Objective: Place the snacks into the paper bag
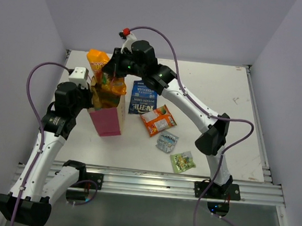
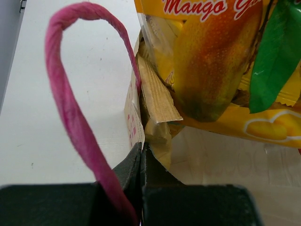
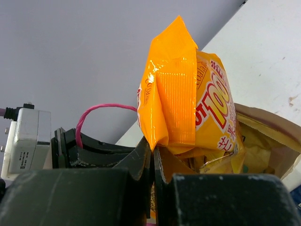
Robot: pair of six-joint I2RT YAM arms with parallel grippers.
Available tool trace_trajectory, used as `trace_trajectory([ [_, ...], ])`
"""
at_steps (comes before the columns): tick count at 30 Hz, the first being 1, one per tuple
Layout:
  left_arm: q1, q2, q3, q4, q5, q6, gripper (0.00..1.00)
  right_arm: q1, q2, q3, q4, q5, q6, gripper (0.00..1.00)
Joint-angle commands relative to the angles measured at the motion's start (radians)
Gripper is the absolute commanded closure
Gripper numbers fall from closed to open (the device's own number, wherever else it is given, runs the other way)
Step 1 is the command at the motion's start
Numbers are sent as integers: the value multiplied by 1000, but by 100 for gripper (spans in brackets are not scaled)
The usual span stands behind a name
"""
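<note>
My left jaws are shut on the rim of the paper bag [image 1: 107, 121] and my right jaws pinch the orange packet [image 3: 188, 99] poking from its crowded mouth, so a hard push could tear that rim or topple the bag on the desk [image 1: 219, 113].
</note>
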Motion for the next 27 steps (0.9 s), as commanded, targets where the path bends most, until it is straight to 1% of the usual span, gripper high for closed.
trace_trajectory([
  [1,-3,-14,-11,-1,20,-14,100,19,-8,65,108,-30,43,100],
  [6,-3,-3,-10,5,23,-16,100,31,15,71,134,-18,74,100],
  [9,-3,6,-5,8,29,-20,100,33,58,146,139,-7,85,100],
  [10,-3,6,-4,10,29,-20,100,33,72,216,130,-6,83,100],
  [12,-3,6,1,11,29,-22,100,31,98,270,107,5,79,100],
  [15,-3,4,2,5,24,-20,100,31,93,245,128,0,96,100],
  [19,-3,-5,1,0,18,-20,100,37,52,96,189,6,108,100],
  [21,-3,-8,1,-6,14,-22,100,39,52,80,205,3,108,100],
  [24,-3,-10,1,-10,12,-20,100,40,70,115,206,28,85,100],
  [25,-3,-10,2,-12,12,-20,100,37,79,169,202,42,73,100],
  [27,-3,-10,4,-13,12,-20,100,33,115,221,182,42,59,100],
])
